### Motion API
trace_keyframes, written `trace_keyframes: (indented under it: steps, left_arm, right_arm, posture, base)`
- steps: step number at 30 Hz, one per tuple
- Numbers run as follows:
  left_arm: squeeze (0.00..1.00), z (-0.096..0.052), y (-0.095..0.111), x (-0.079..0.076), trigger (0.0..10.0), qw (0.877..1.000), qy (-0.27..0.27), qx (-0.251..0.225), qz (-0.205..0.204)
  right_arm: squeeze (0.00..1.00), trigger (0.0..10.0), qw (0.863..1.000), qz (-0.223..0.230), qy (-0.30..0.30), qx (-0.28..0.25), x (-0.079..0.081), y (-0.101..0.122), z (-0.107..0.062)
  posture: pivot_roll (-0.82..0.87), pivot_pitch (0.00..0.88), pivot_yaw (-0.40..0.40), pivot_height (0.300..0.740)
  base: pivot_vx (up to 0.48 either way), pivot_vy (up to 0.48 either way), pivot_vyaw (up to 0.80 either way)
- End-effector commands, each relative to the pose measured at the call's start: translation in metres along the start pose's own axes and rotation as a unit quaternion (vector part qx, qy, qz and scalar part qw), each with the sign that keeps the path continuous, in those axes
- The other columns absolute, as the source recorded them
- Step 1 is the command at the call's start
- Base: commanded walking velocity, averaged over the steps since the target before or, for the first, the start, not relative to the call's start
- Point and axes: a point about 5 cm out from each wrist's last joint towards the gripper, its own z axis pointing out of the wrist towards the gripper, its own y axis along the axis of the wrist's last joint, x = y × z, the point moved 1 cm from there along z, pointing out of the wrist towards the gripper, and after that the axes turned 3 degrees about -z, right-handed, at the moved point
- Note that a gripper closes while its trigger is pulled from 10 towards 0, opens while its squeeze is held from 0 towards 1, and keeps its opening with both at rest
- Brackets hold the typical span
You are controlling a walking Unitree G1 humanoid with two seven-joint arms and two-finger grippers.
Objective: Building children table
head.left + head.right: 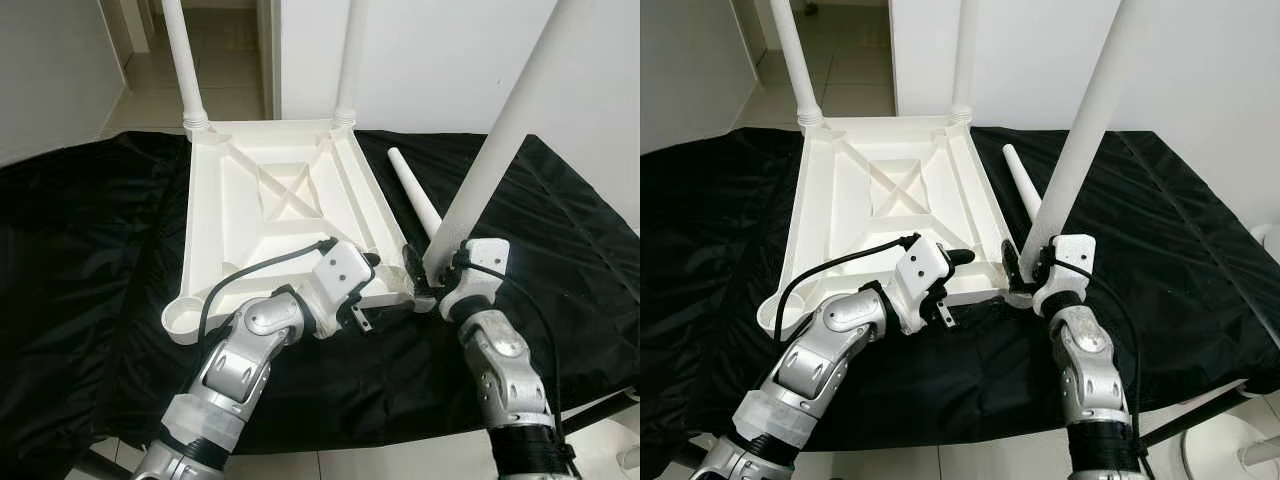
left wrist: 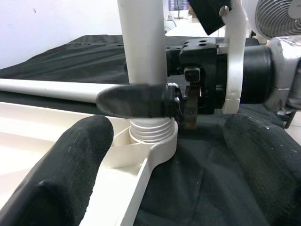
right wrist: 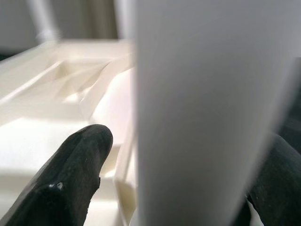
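Note:
A white plastic table top (image 1: 275,200) lies upside down on a black cloth. Two white legs (image 1: 183,60) stand in its far corners. A third leg (image 1: 500,140) rises, leaning slightly, from the near right corner socket (image 2: 155,141), its thread (image 2: 150,127) partly showing. My right gripper (image 1: 425,272) is open around this leg's base, with one finger (image 2: 136,101) across it. My left gripper (image 1: 368,290) is open just left of that corner, its fingers (image 2: 61,165) straddling the table top's front rim. A loose leg (image 1: 415,195) lies on the cloth to the right.
The near left corner socket (image 1: 182,318) holds no leg. The black cloth (image 1: 90,250) spreads wide on both sides and ends at a front edge close to my arms. A white wall stands behind, a corridor (image 1: 230,70) opens at the far left, and a fan (image 2: 277,19) is on the right.

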Motion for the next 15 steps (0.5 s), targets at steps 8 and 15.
trace_keyframes:
  steps: [8,15]
  left_arm:
    - [0.0,0.0,0.002,0.004,10.0,1.0,0.029,0.003,0.001]
    - [0.0,0.0,0.003,0.005,10.0,0.999,0.032,0.002,0.003]
  right_arm:
    - [0.0,10.0,0.989,-0.039,0.136,0.029,-0.008,-0.004,0.008]
    - [0.0,0.6,0.983,-0.049,0.174,0.044,-0.011,-0.006,0.011]
  posture:
    - [-0.02,0.0,-0.037,0.74]
    - [-0.01,0.0,-0.043,0.74]
  base:
    - [0.0,0.0,0.0]
    - [0.0,0.0,0.0]
